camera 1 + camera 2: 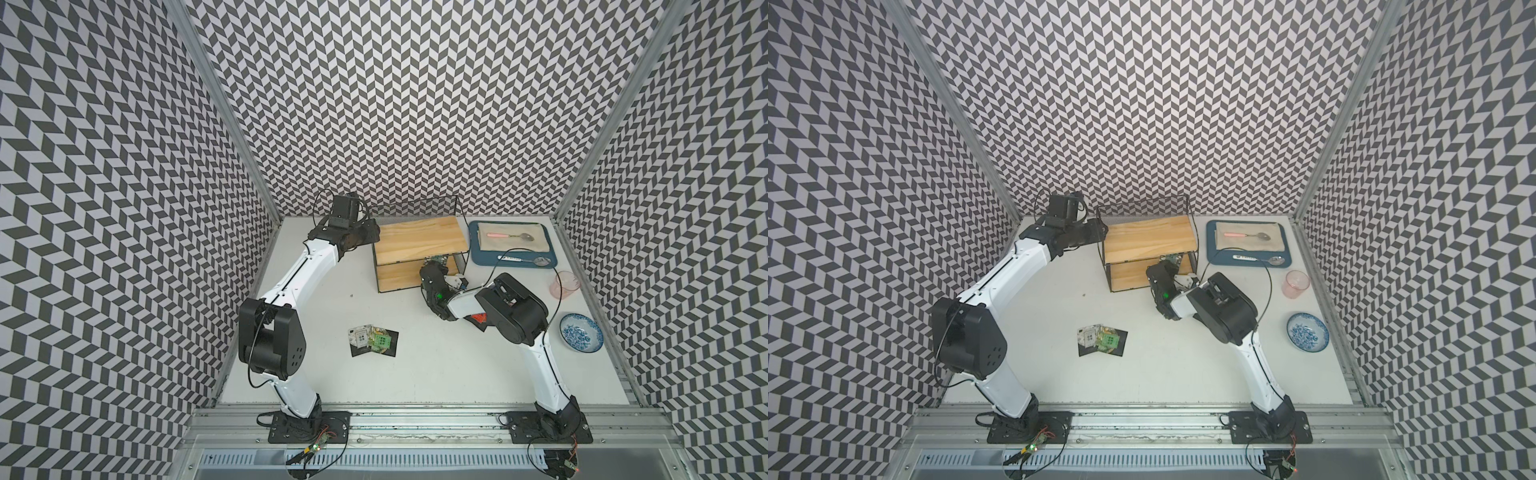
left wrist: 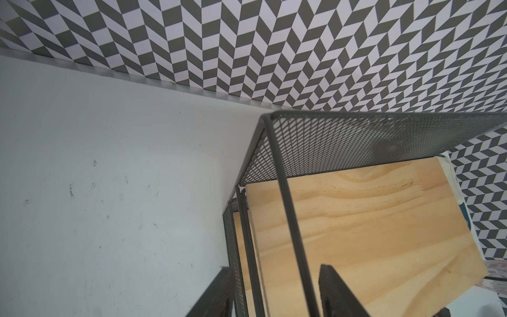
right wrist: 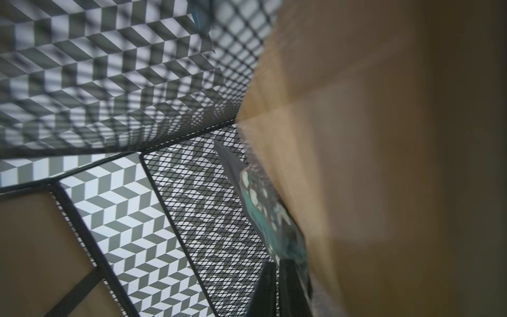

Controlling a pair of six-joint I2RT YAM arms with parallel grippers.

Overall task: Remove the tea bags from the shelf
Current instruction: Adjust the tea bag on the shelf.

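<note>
The shelf stands at the back of the table, a black wire rack with two wooden boards. My left gripper is open, one finger on each side of the shelf's left side wires. My right gripper reaches into the front right of the lower tier and is shut, with only a thin slit between the fingers. A teal patterned tea bag lies along the outside of one finger against the wood. Several tea bags are piled on the table. An orange-red tea bag shows under the right arm.
A blue tray with a beige cloth and two spoons sits right of the shelf. A pink cup and a blue patterned bowl stand near the right edge. The shelf's mesh back is close in front of the right gripper.
</note>
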